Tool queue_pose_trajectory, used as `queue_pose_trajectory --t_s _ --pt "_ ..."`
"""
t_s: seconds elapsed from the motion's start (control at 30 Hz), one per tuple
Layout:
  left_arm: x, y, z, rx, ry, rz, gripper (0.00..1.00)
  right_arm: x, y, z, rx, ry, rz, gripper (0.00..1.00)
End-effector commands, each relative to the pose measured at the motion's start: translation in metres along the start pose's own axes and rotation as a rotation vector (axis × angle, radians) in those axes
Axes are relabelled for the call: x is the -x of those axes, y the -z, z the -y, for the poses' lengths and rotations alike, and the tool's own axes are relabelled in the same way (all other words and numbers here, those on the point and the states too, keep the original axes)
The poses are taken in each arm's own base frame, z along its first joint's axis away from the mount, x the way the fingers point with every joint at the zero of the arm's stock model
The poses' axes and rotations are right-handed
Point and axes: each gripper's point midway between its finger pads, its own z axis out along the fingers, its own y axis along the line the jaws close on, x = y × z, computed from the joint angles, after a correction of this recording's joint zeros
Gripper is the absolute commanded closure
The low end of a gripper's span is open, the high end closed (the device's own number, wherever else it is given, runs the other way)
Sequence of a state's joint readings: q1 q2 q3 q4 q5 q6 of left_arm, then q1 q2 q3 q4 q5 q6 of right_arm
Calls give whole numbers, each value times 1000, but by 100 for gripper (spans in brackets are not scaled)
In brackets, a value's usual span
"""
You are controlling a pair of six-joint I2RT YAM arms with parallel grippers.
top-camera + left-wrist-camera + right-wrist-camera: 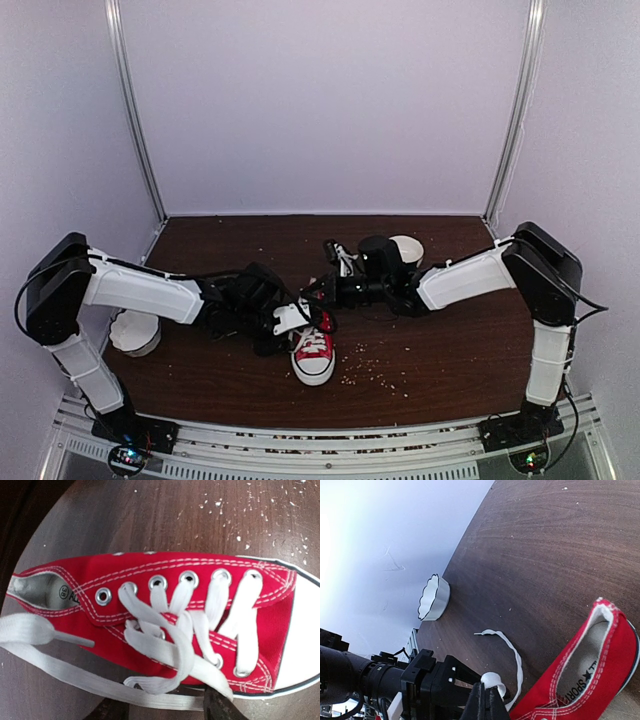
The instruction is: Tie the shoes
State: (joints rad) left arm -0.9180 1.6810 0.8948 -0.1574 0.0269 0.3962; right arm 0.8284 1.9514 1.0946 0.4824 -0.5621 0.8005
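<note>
A red sneaker (615,645) carries the only readable print, in black letters on its grey insole (580,675). In the right wrist view the insole reads "SPOR" after a small star and what looks like "LL"; the rest of the word is hidden under the canvas. In the left wrist view, the insole shows a small circled number (64,589), too blurred to read with certainty, and beside it the letters "AL" before the canvas edge cuts the word off.
</note>
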Motion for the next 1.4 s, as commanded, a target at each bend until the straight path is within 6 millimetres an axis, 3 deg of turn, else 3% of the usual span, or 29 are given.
queue_pose_trajectory --t_s 0.0,0.23,0.37,0.43,0.5,0.63,0.83,0.9,1.0,1.07,1.37 --pt "-13 -8 -28 156 -20 -76 47 10 2 -16 57 16 23 100" --pt "-20 -18 -40 211 -15 -132 47 12 0 -23 83 27 13 100" --pt "-18 -17 -45 234 4 -123 68 11 1 -21 73 29 12 100" --pt "-15 -15 -42 211 7 -97 72 10 1 -19 70 30 8 100" --pt "-15 -15 -42 207 6 -87 70 9 1 -20 74 31 6 100" --pt "-19 -18 -50 211 6 -100 52 10 1 -21 81 34 5 100" --pt "-23 -36 -45 159 -12 -140 50 8 0 -20 81 29 -1 100" --pt "-23 -39 -45 155 -14 -147 56 6 0 -18 75 26 -1 100" --pt "-21 -35 -47 172 -3 -129 86 5 1 -14 62 20 1 100" --pt "-16 -28 -51 200 7 -102 100 5 1 -13 57 18 4 100" --pt "21 31 -62 283 90 101 100 13 4 -18 50 15 28 100"
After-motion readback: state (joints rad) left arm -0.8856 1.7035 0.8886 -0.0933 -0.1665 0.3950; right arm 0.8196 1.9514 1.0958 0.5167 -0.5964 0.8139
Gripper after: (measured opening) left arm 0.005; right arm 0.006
